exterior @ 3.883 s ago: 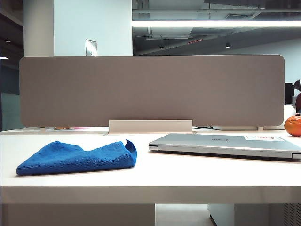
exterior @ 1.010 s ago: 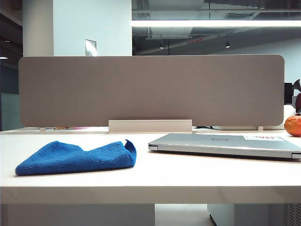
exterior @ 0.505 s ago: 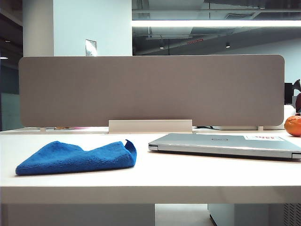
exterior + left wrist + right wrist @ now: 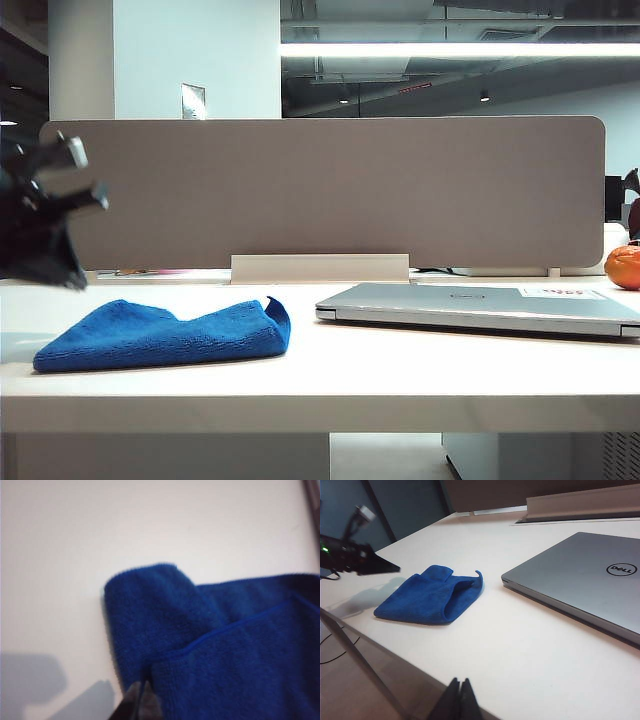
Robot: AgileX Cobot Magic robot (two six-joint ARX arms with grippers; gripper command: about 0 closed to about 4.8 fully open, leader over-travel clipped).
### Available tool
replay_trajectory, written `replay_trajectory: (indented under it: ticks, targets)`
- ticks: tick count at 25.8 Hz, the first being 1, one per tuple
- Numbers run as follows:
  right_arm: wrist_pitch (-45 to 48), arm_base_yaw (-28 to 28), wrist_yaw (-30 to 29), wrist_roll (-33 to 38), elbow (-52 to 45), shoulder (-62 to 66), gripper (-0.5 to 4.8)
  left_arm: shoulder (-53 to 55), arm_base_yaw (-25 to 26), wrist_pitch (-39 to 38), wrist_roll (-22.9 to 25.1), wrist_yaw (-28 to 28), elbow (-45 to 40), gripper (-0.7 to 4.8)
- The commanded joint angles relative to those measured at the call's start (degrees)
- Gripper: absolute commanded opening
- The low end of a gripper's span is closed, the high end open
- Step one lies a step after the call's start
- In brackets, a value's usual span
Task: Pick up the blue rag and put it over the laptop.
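Observation:
The blue rag (image 4: 165,335) lies crumpled on the left half of the white table (image 4: 380,375), with one corner curled up. The closed silver laptop (image 4: 470,305) lies flat to its right, apart from it. My left arm (image 4: 40,230) hangs over the table's left end, above and behind the rag's left part. In the left wrist view my left gripper (image 4: 141,689) is shut and empty, over the rag (image 4: 225,645) near its folded edge. My right gripper (image 4: 459,683) is shut and empty near the table's front edge, with the rag (image 4: 430,595) and laptop (image 4: 585,580) well ahead of it.
A grey divider panel (image 4: 320,190) stands along the table's back edge, with a white base bracket (image 4: 320,268) in its middle. An orange fruit (image 4: 623,267) sits at the far right behind the laptop. The left arm (image 4: 355,560) casts a shadow beside the rag.
My left arm has swung into the exterior view from the left and now hangs over the table's left end. The rag and the laptop have not moved.

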Motion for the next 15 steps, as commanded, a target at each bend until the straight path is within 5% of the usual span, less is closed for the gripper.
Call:
replay_trajectory:
  ticks: [1,5,15]
  targets:
    - [1.01,-0.07,-0.07,0.02,-0.33,-0.11,-0.06,4.92,-0.09,0.79,-0.20,-0.13,1.44,2.20]
    - [0.98,-0.07,-0.07,0.04,-0.33,-0.11,-0.06,8.15,-0.20,0.96,-0.20,1.05,1.66,3.48]
    - [0.94,-0.09,-0.09,0.04,-0.33,-0.11,-0.06,9.05,-4.02,2.47,-0.22,0.15,1.60,3.49]
